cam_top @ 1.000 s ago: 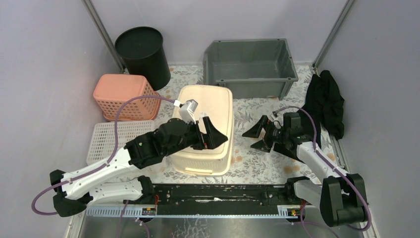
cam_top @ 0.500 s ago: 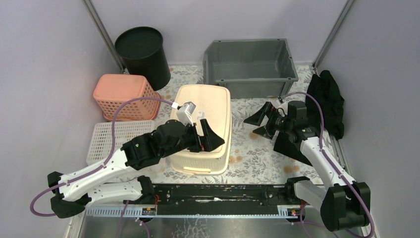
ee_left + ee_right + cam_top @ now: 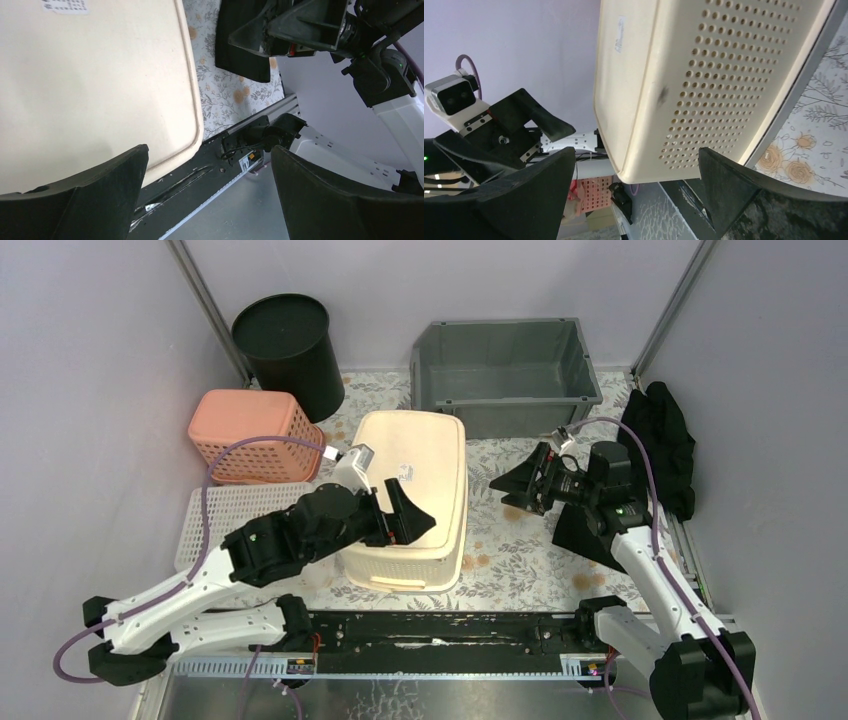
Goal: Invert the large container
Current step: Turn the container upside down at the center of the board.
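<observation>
top external — left gripper [image 3: 412, 508] blocks pt of large container [image 3: 428, 445]

large cream perforated container [image 3: 408, 502] lies upside down, flat bottom up, on the floral table.

Robot test cell, lab-type. Plain lilac panels [image 3: 80, 390] on metal corner posts [image 3: 210, 310] box in a cloth-covered surface [image 3: 510, 560]. Left arm [image 3: 200, 580] and right arm [image 3: 650, 560] bolted to a black rail [image 3: 440, 630]. Staged props: black bucket [image 3: 288, 350], grey crate [image 3: 520, 420], pink basket [image 3: 250, 435].
</observation>
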`<action>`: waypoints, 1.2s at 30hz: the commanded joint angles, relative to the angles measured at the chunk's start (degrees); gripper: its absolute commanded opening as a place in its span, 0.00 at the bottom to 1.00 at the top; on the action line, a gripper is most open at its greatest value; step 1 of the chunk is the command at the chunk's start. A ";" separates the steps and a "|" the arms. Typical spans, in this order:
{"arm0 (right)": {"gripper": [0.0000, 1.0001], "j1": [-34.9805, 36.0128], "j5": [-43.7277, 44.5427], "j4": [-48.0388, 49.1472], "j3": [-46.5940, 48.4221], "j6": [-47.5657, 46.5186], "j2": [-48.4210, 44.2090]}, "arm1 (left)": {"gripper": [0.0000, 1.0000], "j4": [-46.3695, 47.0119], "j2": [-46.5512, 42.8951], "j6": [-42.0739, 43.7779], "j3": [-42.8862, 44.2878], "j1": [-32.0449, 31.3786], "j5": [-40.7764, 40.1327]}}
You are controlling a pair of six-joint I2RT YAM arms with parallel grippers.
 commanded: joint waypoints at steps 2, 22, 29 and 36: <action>1.00 1.31 -5.31 4.63 4.27 2.14 -1.36 | 1.00 -5.07 -2.02 1.00 3.64 -0.01 -5.34; 0.68 15.56 5.63 -2.91 20.21 -2.72 8.84 | 1.00 -12.98 -6.11 -1.48 3.33 -0.04 -10.76; 0.68 19.02 10.00 -5.85 25.17 -5.32 13.93 | 1.00 -14.53 -6.74 -1.68 3.47 0.01 -11.88; 0.69 22.63 14.67 -10.77 28.33 -9.86 18.25 | 1.00 -15.17 -6.52 -2.01 2.40 0.00 -12.62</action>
